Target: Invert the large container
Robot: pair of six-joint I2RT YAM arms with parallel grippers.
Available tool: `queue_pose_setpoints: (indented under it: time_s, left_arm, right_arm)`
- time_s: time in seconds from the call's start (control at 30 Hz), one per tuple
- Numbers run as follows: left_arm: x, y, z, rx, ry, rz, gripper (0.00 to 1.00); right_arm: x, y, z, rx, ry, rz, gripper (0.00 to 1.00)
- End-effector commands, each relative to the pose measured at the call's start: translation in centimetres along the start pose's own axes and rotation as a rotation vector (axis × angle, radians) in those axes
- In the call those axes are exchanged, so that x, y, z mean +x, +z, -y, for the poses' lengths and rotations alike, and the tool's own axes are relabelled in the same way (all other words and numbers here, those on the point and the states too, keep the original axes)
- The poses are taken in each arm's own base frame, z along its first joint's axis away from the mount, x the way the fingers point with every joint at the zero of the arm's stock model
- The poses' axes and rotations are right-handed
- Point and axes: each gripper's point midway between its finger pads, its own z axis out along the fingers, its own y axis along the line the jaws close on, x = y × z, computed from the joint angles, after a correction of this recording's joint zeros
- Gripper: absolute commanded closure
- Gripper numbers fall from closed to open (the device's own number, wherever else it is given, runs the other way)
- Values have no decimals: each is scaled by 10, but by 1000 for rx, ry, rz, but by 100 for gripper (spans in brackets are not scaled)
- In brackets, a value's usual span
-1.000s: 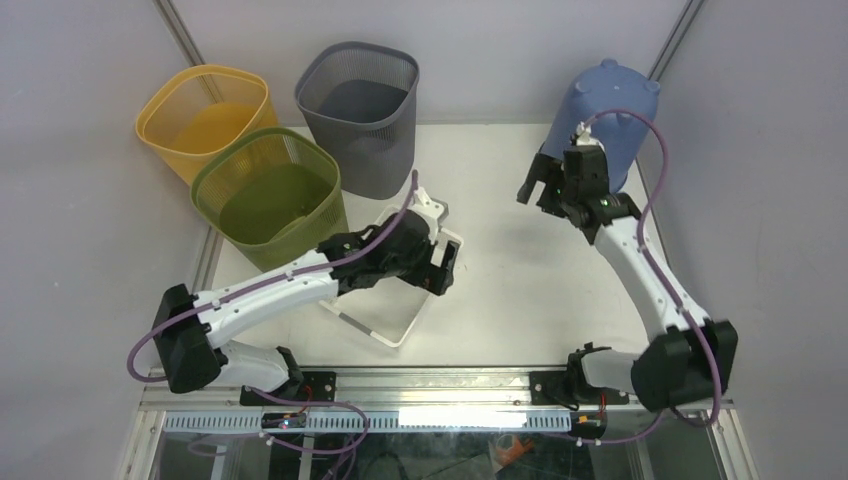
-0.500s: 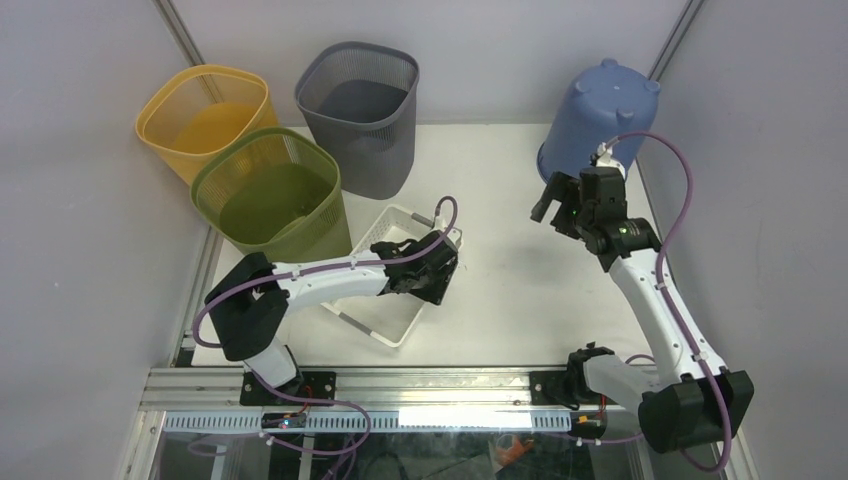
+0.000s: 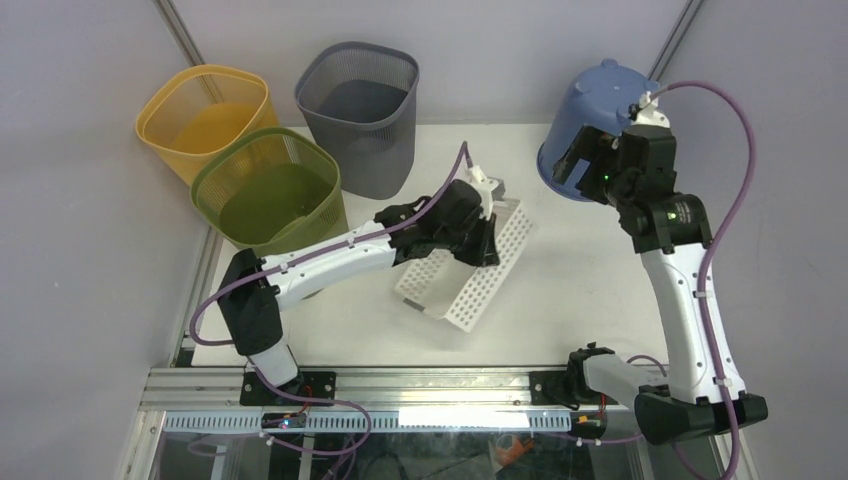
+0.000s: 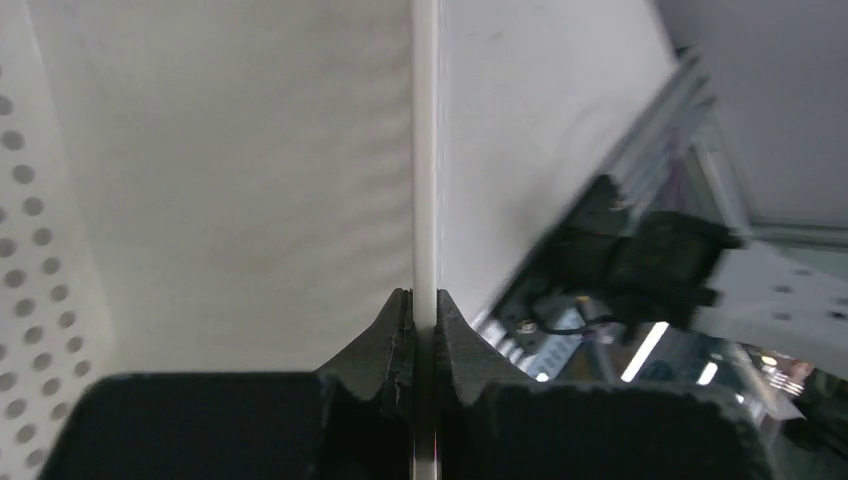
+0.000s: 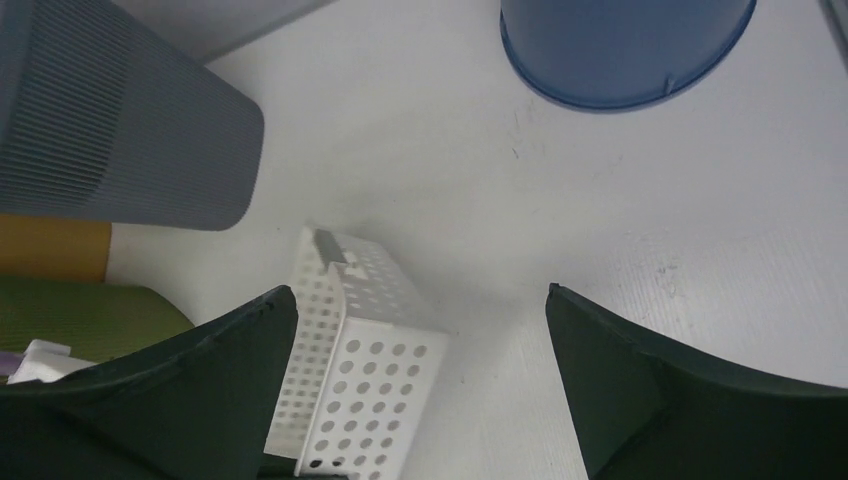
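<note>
White perforated basket sits at the centre of the top view, tipped steeply onto one long side on the worktop, its holed long side wall facing the lower right. The left gripper has its jaws clamped on the basket's thin upper wall (the left wrist view shows both pads pressed flat against it). The right gripper hangs at the upper right with its jaws wide apart, just beside an upturned blue bucket.
</note>
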Motion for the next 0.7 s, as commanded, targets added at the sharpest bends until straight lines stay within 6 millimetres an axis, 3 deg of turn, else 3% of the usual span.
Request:
queue_pose_setpoints:
  time_s: [0.0,0.1,0.23,0.47,0.67]
  left_arm:
    - [-65,-24,89,351,-63,104,100]
    - [-94,-35,116,598,-165,131,100]
    - [-109,-53,133,925,-329,130,100]
    - [-119,-59,134,1243,-534,96,100]
    - [-102,-29,111,1204,-647,74,100]
  right_arm:
    - [-33,-30,-7,-22,-39,49,0]
    - [-42,-41,-8,-22,-39,73,0]
    - [-51,-52,-4,-6,-45,110,0]
    - [-52,-52,0,16,-48,110,0]
    - [-38,-41,3,17,-47,74,0]
